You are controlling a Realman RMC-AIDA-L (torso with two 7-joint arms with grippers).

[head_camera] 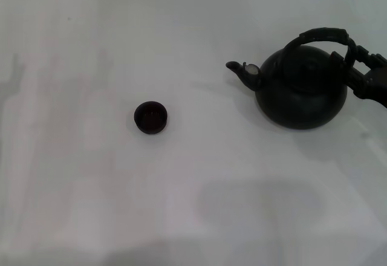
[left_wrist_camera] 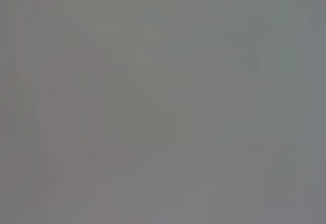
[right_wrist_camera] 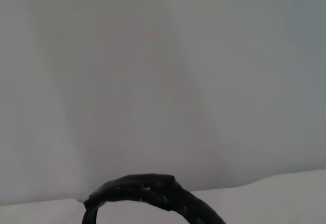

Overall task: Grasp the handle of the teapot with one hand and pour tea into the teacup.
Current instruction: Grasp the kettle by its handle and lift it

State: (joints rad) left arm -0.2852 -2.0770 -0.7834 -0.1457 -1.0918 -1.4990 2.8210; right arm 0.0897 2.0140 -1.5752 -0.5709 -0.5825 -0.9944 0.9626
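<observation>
Right hand at the handle — teapot upright

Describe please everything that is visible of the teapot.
The teapot is a round, matte-black pot, upright on the white table, far to the right of the teacup. Its short curved spout points toward the cup. The thick ribbed handle arches over its top. The right hand touches the handle's right end.

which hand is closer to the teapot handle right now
Right. The right hand is at the handle on the teapot's right side. The left hand is not in view.
</observation>
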